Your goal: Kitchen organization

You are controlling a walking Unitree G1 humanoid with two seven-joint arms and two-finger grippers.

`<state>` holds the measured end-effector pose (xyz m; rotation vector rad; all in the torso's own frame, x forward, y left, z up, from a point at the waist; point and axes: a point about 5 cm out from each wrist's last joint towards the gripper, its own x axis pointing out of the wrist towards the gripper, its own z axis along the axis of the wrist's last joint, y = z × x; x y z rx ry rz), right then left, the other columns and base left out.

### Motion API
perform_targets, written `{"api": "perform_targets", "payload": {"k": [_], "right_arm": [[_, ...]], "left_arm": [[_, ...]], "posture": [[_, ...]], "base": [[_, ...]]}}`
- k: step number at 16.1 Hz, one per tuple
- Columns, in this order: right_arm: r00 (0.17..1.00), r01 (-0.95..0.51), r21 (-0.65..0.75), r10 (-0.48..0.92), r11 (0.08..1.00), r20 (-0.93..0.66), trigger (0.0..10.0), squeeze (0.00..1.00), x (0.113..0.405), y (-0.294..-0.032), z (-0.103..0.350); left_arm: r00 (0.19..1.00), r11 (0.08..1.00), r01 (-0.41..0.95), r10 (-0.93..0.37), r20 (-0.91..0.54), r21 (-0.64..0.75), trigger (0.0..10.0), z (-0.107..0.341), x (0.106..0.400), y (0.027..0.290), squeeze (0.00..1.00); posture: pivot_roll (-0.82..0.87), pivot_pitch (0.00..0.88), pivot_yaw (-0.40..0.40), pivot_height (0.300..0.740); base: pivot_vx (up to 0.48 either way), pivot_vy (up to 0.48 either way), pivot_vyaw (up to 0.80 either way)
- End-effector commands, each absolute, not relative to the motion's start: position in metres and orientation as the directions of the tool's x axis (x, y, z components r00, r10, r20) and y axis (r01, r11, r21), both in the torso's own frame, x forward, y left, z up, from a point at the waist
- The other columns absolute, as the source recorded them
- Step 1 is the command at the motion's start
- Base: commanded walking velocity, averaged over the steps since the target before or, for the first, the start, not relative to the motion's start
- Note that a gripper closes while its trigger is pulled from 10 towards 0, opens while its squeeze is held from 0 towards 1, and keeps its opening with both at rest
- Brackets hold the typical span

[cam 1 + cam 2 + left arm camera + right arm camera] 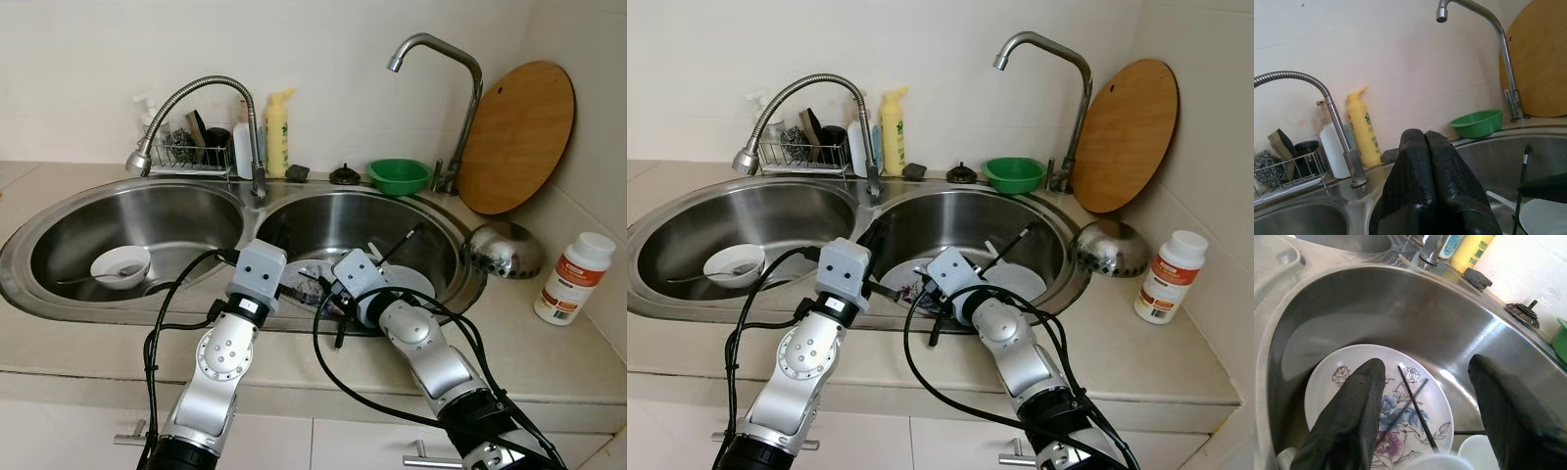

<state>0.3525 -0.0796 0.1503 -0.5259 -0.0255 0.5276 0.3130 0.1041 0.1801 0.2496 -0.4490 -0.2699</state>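
A floral plate (pixel 1442 411) lies on the bottom of the right sink basin (pixel 323 220), with black chopsticks (pixel 1418 407) resting across it. My right gripper (pixel 1427 363) hangs open just above this plate, one finger on either side of the chopsticks, holding nothing. A white plate (pixel 416 284) lies beside the floral one. My left gripper (pixel 1425 139) is shut and empty, its fingers pressed together over the near rim of the right basin. In the left basin (pixel 186 220) sits a white bowl (pixel 120 264) with a spoon (pixel 83 280).
A green bowl (pixel 399 174), a round wooden board (pixel 516 137) and an upturned steel bowl (pixel 503 250) stand around the tall tap (pixel 441 59). A white pill bottle (pixel 575 279) is on the counter at right. A wire rack (pixel 191 152) and a yellow bottle (pixel 278 132) line the back wall.
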Motion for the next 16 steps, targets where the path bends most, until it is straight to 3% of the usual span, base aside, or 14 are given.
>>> {"api": "perform_targets", "payload": {"k": [1, 6, 8, 12, 16], "right_arm": [[0.843, -0.536, -0.446, 0.481, 0.717, -0.239, 10.0, 0.00, 0.343, -0.081, 0.120], [0.919, -0.363, -0.315, 0.393, 0.877, 0.035, 10.0, 0.00, 0.345, -0.084, 0.154], [0.913, -0.280, -0.229, 0.333, 0.932, 0.236, 10.0, 0.00, 0.337, -0.086, 0.178], [0.885, -0.231, -0.173, 0.281, 0.957, 0.371, 10.0, 0.00, 0.332, -0.091, 0.199], [0.876, -0.232, -0.160, 0.278, 0.959, 0.394, 10.0, 0.00, 0.329, -0.088, 0.201]], "left_arm": [[0.875, 0.931, 0.202, -0.311, 0.372, 0.303, 10.0, 0.176, 0.313, 0.105, 0.00], [0.866, 0.939, 0.226, -0.316, 0.389, 0.259, 10.0, 0.177, 0.310, 0.102, 0.00], [0.863, 0.940, 0.214, -0.309, 0.400, 0.264, 10.0, 0.180, 0.313, 0.105, 0.00], [0.860, 0.940, 0.213, -0.310, 0.404, 0.268, 10.0, 0.180, 0.312, 0.106, 0.00], [0.858, 0.939, 0.216, -0.313, 0.407, 0.267, 10.0, 0.180, 0.312, 0.105, 0.00]], "posture": [[0.06, 0.000, -0.017, 0.740], [0.06, 0.000, -0.018, 0.740], [0.06, 0.000, -0.017, 0.740], [0.06, 0.000, -0.013, 0.740], [0.06, 0.000, -0.015, 0.740]], "base": [[0.000, 0.000, 0.00], [0.000, 0.000, 0.00], [0.000, 0.480, 0.00], [0.000, 0.480, 0.00], [0.000, 0.480, 0.00]]}}
